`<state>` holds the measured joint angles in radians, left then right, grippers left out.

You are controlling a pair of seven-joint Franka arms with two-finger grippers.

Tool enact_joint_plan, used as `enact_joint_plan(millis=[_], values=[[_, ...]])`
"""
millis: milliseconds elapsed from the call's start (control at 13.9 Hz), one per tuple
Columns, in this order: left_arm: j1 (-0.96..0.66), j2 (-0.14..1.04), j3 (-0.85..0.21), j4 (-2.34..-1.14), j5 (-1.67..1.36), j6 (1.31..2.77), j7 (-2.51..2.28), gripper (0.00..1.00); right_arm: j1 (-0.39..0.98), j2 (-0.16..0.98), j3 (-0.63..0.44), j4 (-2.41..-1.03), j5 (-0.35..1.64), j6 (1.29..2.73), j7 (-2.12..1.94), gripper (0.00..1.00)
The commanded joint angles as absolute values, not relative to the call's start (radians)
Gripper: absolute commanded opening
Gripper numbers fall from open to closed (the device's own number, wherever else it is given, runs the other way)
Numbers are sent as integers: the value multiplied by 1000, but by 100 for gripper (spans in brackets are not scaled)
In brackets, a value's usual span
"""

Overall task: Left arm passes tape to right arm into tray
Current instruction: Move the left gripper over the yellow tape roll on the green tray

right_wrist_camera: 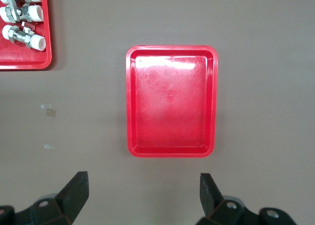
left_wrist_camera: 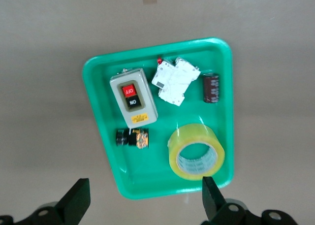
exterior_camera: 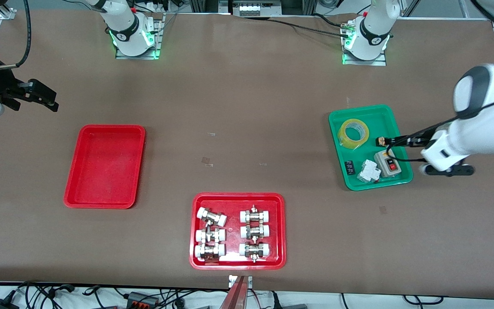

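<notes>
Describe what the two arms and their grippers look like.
The left arm is white with black joint caps, a white boxy wrist housing, black cables and black fingers. The right arm's gripper is black below a silver wrist, with black cable.

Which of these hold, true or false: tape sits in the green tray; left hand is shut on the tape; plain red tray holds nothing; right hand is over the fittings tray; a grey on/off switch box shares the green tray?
1. The tape sits in the green tray. True.
2. The left hand is shut on the tape. False: it is open and empty, up in the air by the green tray's edge at the left arm's end of the table.
3. The plain red tray holds nothing. True.
4. The right hand is over the fittings tray. False: it hangs open near the plain red tray.
5. A grey switch box shares the green tray. True.
</notes>
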<state>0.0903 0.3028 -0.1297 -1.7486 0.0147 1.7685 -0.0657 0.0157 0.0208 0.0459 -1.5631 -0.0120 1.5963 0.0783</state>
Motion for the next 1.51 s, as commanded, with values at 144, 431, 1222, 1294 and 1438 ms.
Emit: enact_joint_plan(millis=[144, 431, 1222, 1294, 1438], values=[[80, 210, -184, -2242, 14, 2213, -77, 100, 11, 32, 55, -1537, -15, 1574, 67, 100], [81, 248, -186, -2283, 14, 2246, -86, 100, 11, 32, 57, -1540, -15, 1574, 69, 100], [89, 318, -184, -2286, 17, 2310, -87, 17, 12, 32, 57, -1540, -15, 1574, 71, 100], [90, 310, -184, -2284, 17, 2307, -84, 5, 11, 32, 57, -1542, -15, 1574, 71, 100], [91, 267, -186, -2281, 17, 2290, -77, 1, 12, 32, 57, -1542, -17, 1574, 71, 100]])
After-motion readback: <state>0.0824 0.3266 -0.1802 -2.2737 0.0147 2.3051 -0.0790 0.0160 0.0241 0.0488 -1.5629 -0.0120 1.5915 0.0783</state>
